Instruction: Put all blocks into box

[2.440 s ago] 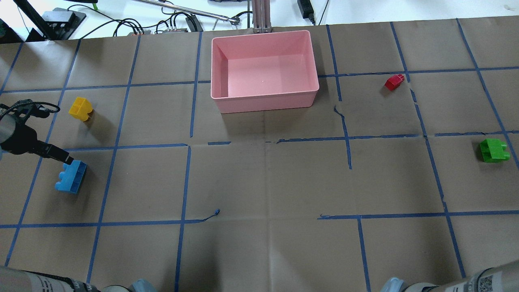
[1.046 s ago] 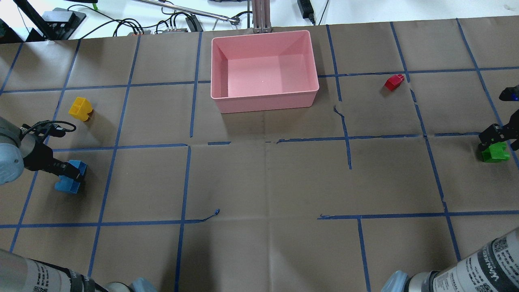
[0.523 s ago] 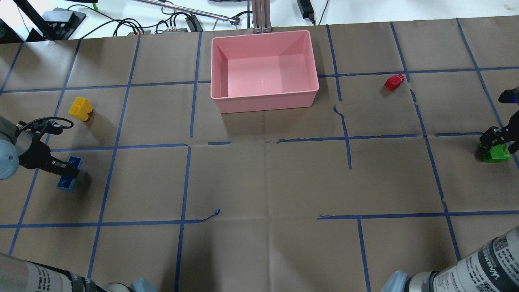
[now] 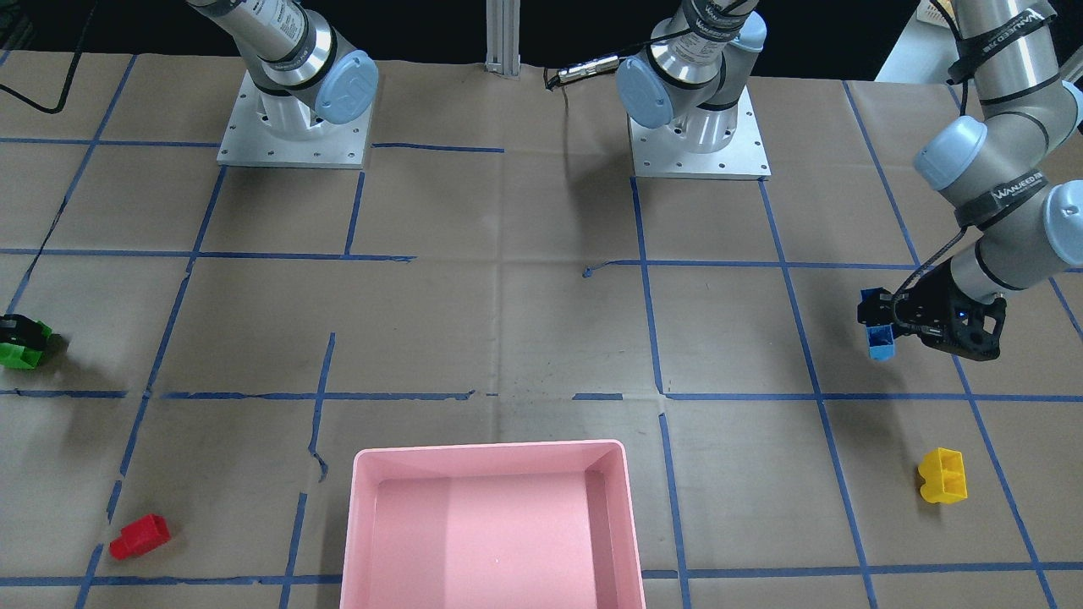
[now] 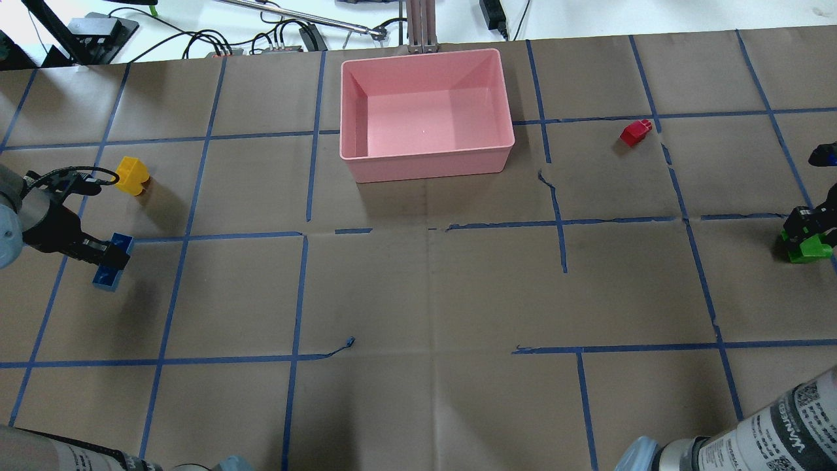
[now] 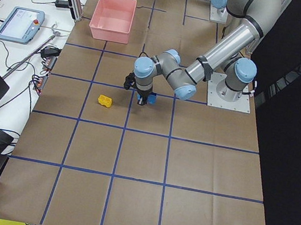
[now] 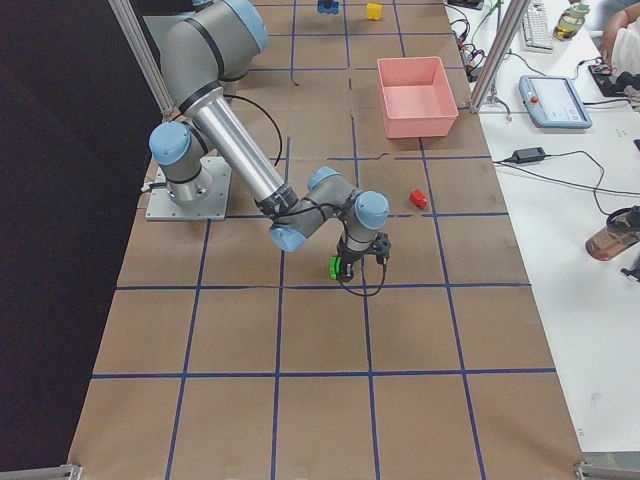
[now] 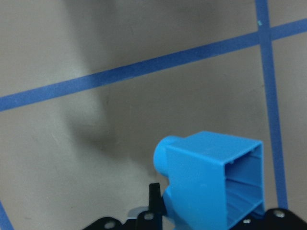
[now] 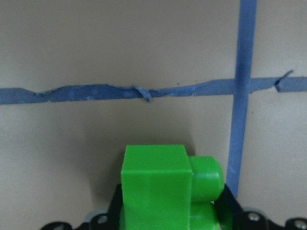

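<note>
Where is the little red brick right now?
In the overhead view, the red brick lies alone, right of the pink box, on the robot's right side.

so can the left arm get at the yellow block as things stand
Probably not to grasp it yet. The yellow block lies close by with nothing in between, but the left gripper is shut on the blue block, so it would have to drop that first.

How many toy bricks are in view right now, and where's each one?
4. Blue brick in the left gripper, green brick in the right gripper, yellow brick and red brick loose on the table; none in the pink box.
</note>
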Controlling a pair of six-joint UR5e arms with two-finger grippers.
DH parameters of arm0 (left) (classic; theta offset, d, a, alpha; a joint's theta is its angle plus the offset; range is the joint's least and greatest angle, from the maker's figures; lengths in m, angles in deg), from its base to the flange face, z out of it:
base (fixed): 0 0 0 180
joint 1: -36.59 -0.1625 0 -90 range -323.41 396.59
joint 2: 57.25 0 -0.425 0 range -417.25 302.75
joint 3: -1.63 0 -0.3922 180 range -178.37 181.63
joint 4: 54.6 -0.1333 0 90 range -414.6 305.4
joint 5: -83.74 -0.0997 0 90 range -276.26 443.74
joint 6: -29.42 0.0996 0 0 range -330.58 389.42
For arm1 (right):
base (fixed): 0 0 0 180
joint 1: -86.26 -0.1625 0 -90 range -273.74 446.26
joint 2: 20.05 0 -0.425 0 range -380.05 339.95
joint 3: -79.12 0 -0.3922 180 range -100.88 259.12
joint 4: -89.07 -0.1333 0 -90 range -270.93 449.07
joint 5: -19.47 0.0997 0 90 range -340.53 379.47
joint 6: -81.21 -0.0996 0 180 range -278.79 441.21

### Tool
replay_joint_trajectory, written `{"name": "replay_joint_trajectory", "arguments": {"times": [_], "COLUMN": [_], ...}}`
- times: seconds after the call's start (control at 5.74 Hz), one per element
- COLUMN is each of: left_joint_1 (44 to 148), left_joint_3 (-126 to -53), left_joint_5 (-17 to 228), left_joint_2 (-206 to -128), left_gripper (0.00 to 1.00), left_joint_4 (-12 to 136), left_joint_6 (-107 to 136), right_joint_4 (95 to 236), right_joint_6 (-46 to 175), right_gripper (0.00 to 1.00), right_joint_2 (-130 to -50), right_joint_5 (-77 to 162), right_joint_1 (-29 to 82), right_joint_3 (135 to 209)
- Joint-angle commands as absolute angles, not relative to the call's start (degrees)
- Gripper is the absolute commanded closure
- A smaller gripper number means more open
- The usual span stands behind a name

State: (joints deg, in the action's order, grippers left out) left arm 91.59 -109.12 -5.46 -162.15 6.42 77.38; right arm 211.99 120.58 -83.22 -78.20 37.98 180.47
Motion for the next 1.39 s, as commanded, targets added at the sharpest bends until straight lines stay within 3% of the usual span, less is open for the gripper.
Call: {"name": "replay_joint_trajectory", "arguments": {"times": [0.0, 0.35, 0.7, 1.05, 1.22], "left_joint_1": [102.3, 116.7, 128.5, 134.6, 135.1], "left_joint_3": [-104.3, -95.5, -75.1, -64.2, -64.9], "left_joint_5": [-5.0, -1.8, 1.6, 4.3, 3.9], "left_joint_2": [-160.5, -163.3, -177.8, -186.5, -188.3], "left_gripper": [1.00, 1.00, 1.00, 1.00, 0.13], "left_joint_4": [12.7, 13.2, 13.5, 11.8, 11.1], "left_joint_6": [57.1, 41.8, 22.9, 12.1, 12.5], "right_joint_4": [211.6, 196.1, 180.1, 178.5, 178.5], "right_joint_6": [120.5, 111.5, 99.4, 92.1, 86.7], "right_gripper": [0.61, 0.61, 0.61, 0.61, 0.61], "right_joint_2": [-86.3, -90.1, -89.8, -89.4, -89.4], "right_joint_5": [-77.7, -77.3, -75.1, -73.5, -73.3], "right_joint_1": [37.2, 31.5, 23.3, 15.7, 11.7], "right_joint_3": [177.4, 167.4, 155.5, 152.3, 151.5]}}
